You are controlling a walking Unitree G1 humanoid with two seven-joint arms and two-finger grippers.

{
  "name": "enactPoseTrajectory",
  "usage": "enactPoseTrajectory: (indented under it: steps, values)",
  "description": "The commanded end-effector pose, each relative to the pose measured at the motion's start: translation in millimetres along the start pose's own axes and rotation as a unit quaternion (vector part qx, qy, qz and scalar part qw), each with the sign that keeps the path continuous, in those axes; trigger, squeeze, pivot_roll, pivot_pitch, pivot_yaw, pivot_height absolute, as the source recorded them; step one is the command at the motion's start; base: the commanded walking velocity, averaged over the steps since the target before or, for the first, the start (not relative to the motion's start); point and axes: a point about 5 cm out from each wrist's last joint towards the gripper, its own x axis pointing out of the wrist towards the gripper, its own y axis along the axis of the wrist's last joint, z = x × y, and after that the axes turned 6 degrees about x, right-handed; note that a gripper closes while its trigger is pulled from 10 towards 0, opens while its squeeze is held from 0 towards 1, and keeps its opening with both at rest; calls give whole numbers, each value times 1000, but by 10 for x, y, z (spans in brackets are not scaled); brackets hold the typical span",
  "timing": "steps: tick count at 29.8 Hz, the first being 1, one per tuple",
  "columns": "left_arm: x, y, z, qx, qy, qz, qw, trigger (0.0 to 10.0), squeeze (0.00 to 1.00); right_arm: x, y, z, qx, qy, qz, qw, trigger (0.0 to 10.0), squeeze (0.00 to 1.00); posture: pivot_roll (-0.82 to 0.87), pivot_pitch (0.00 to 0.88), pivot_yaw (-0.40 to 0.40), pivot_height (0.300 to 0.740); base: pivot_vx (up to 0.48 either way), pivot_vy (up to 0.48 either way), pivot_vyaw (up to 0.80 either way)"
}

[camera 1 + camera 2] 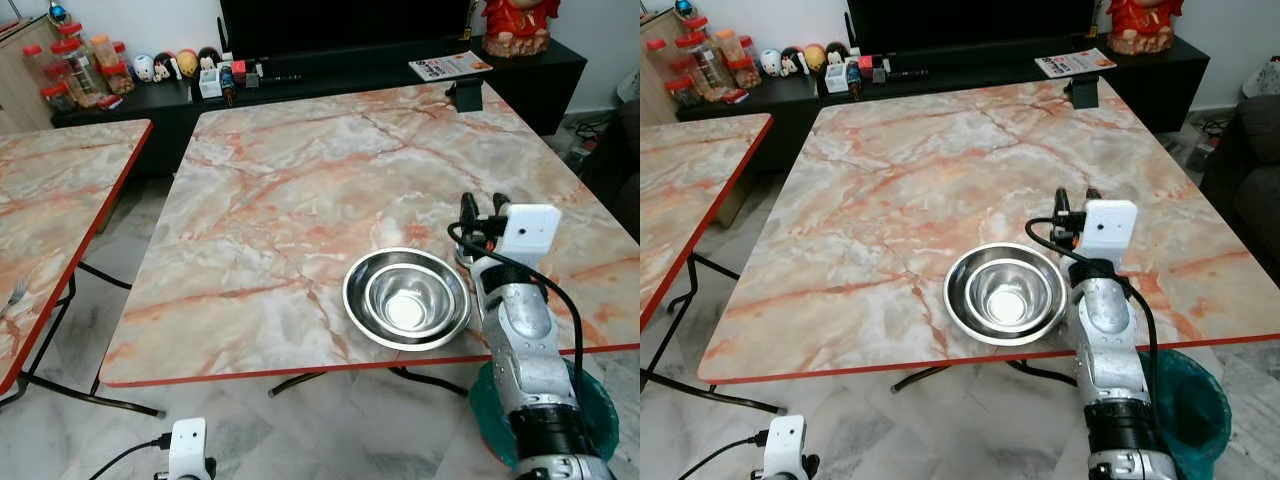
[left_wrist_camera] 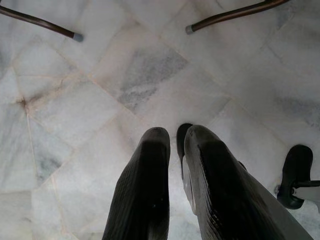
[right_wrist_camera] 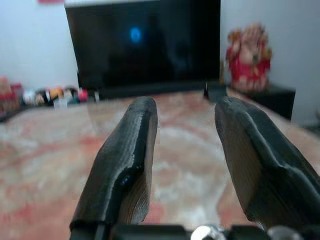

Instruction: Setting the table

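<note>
Location as I read it: a home living room. Evidence: large dark television (image 1: 345, 25) on a long low black cabinet (image 1: 520, 70) against the white wall; row of small figurines (image 1: 175, 65) and red-lidded jars (image 1: 75, 65) on that cabinet; red seated statuette (image 1: 515, 25); marble-patterned folding counter (image 1: 300, 190) with red edging, a second one (image 1: 50, 200) beside it; pale marble tile floor (image 2: 125, 80).

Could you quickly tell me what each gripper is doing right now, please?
Left gripper: shut, empty, hanging over the floor.
Right gripper: open, empty, above the table.
</note>
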Motion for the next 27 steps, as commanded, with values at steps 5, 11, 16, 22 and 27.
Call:
enactPoseTrajectory:
  steps: [5,11,16,22,27]
  values:
    - [-1,20,-34,-10,9,9,1000,10000,0,-10,26,-14,-2,2,13,1000,10000,0,-58,47,96,740,0,0,0]
    - [-1,17,-28,-5,7,9,1000,10000,0,-18,7,-9,-10,3,10,1000,10000,0,-57,47,95,740,0,0,0]
    - [-4,-1,-25,-17,10,6,1000,10000,0,-15,57,21,-9,-4,24,1000,10000,0,-62,48,94,740,0,0,0]
    - [-3,12,-36,-24,13,9,1000,10000,0,-16,30,-22,-5,1,20,1000,10000,0,-58,47,91,740,0,400,0]
    - [-3,10,-41,-26,14,8,1000,10000,0,-20,5,-83,1,11,17,1000,10000,0,-55,48,89,740,0,480,0]
